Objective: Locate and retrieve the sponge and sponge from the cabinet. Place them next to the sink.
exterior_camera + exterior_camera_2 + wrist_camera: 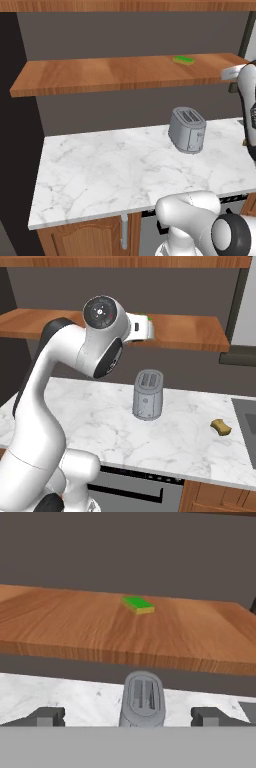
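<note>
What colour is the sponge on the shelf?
The sponge is bright green with a yellowish underside, clearest in the hand view.

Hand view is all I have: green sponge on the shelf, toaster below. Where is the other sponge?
Observer: The yellow-brown sponge lies on the marble counter, to the right of the toaster.
Operator: Is it near the sink?
Observer: Yes, just left of the sink, not touching its edge.
Operator: What is under the counter?
Observer: A wooden cupboard with an arched door panel.
</note>
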